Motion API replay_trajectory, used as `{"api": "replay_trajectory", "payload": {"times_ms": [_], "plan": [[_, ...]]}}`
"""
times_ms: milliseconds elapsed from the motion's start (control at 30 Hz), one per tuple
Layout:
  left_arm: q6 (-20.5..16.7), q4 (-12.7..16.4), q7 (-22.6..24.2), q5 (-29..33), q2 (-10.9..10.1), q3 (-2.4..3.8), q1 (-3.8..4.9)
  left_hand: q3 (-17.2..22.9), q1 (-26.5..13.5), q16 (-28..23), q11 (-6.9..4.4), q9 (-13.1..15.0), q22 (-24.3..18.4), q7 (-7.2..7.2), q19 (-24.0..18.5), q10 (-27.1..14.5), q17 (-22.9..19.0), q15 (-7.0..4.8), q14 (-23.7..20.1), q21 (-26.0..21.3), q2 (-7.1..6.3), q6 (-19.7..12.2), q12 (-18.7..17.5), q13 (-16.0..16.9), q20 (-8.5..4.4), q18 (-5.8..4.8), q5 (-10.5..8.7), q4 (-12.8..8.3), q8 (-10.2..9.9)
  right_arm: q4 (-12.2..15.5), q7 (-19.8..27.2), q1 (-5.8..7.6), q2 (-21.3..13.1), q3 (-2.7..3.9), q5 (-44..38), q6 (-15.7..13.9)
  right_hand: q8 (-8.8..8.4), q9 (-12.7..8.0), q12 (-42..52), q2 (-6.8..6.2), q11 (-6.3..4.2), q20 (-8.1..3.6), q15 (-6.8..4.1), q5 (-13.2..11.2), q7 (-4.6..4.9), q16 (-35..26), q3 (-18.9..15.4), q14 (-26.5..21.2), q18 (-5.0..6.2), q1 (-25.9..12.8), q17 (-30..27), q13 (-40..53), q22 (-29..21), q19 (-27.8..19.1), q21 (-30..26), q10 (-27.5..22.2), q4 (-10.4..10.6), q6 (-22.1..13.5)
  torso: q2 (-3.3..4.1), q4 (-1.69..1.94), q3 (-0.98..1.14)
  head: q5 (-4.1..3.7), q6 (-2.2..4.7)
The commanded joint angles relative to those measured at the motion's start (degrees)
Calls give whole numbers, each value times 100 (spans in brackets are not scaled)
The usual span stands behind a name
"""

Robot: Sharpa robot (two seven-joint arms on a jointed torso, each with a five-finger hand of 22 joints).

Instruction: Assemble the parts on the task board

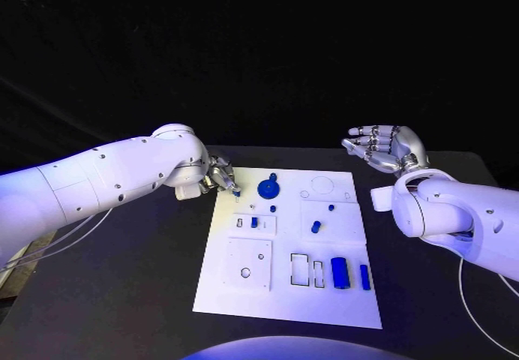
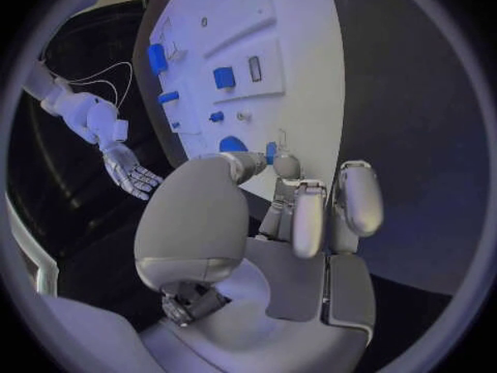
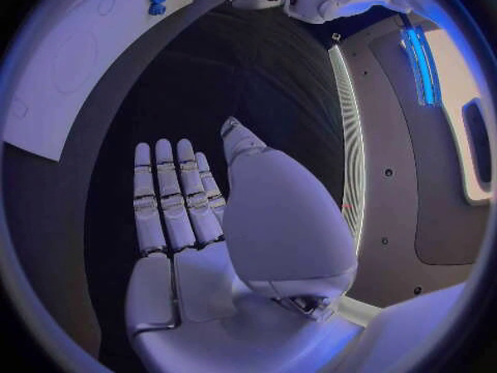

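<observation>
The white task board lies in the middle of the table. My left hand hovers at the board's far left corner and pinches a small blue part between thumb and a finger; the left wrist view shows this part at the fingertips. Just beside it on the board lies a round blue disc. My right hand is raised off the board's far right corner, open, palm bare. In the right wrist view its fingers are stretched out straight with nothing in them.
Other blue parts sit on the board: a small peg, a piece in a slot, a short piece, a large block and a slim bar. Bare black table surrounds the board.
</observation>
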Motion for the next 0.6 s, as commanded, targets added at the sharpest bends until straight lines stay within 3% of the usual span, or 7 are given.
{"api": "replay_trajectory", "payload": {"times_ms": [33, 367, 533, 600], "plan": [[-392, 271, 110, 762, -180, 3, 0, 972, -111, 54, -14, 460, 71, -37, 83, 119, 793, -52, 327, 60, -87, 92, 77, 81, -4, -34, 33, -889, 33, -4, 15, -2, 9, -1, -19, 149, -34, -8, -26, -15, 34, 13, 2, -26, 82, -27, 32, 30, 80, -30, -10, -7, -14, 42, 18, -30, 0, -22, -1, -1, 2, 11, 4], [-1049, 1251, 199, 1107, -836, -17, -33, 1289, -354, 139, -77, 490, 292, -100, 249, 382, 971, -110, 408, 183, -244, 231, 261, 324, -50, -81, 117, -1060, 117, -3, -6, -2, -6, -6, -23, 189, -42, -13, -39, -16, 35, 12, 0, -26, 80, -26, 31, 44, 80, -40, -18, -7, -27, 52, 19, -39, -1, -26, -12, 14, 4, 24, -19], [-1451, 1668, 239, 960, -1092, -69, -109, 1446, -504, 207, -134, 492, 458, -157, 381, 580, 1121, -163, 471, 271, -359, 348, 364, 483, -97, -118, 263, -1143, 160, -7, -23, -2, -10, -8, -57, 214, -51, -18, -56, -16, 36, 12, 0, -26, 75, -28, 31, 53, 79, -50, -27, -8, -43, 59, 17, -54, -3, -29, -20, 17, 1, 59, -36], [-1592, 1806, 252, 844, -1177, -84, -155, 1496, -567, 213, -156, 491, 521, -180, 430, 646, 1134, -185, 478, 304, -408, 394, 389, 527, -119, -132, 404, -1176, 175, -10, -28, -3, -10, -9, -72, 223, -53, -19, -61, -15, 36, 12, 0, -26, 74, -29, 31, 55, 79, -52, -30, -8, -48, 61, 16, -59, -4, -30, -22, 13, 0, 68, -37]]}}
